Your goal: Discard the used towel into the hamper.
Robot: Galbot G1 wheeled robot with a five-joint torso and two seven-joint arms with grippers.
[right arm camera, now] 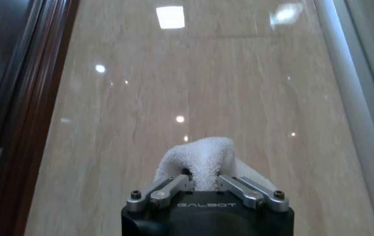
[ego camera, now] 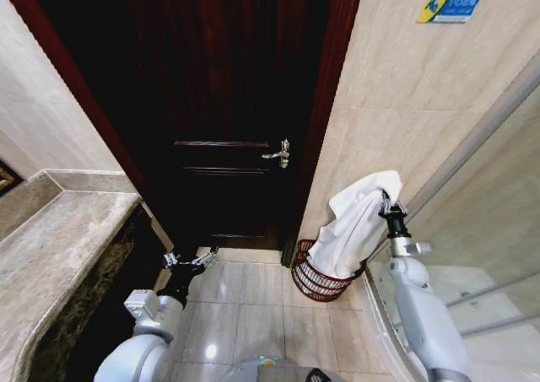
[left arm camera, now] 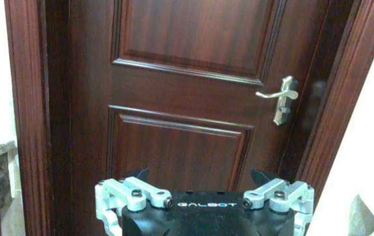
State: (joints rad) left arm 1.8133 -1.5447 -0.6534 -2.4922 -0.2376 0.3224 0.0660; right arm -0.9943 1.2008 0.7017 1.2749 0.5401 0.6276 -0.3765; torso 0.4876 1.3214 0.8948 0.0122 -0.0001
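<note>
While the right gripper (ego camera: 388, 203) holds the towel (ego camera: 359, 224) by its top edge, the cloth hangs down with its lower end already inside the hamper (ego camera: 323, 279). Judgement: the step in hand is the drop. To do it well, keep the grip centred over the basket mouth, lower until most of the cloth is below the rim, and only then let go; a release from this height risks the upper fold draping over the rim or sliding down the wall (ego camera: 405, 87) side.

Right gripper, right wrist view (right arm camera: 201, 183): fingers (right arm camera: 165, 189) drawn close together, pinching a bunched fold of white terry towel (right arm camera: 203, 157) between them. No other contact seen. It sits beside the tiled wall, above and slightly to the right of the hamper.

Hamper: reddish-brown openwork basket, on the floor (ego camera: 245, 314) in the corner between the door (ego camera: 228, 104) frame and the wall. Rim partly hidden by the hanging cloth, so how deep the towel reaches cannot be told.

Left gripper (ego camera: 191, 260): idle, low, pointed at the dark door. Left wrist view (left arm camera: 203, 196): fingers spread wide, nothing between them. Door handle (left arm camera: 280, 98) well apart from it.

Risk noted: light basket may tip if the cloth drags on its rim.
</note>
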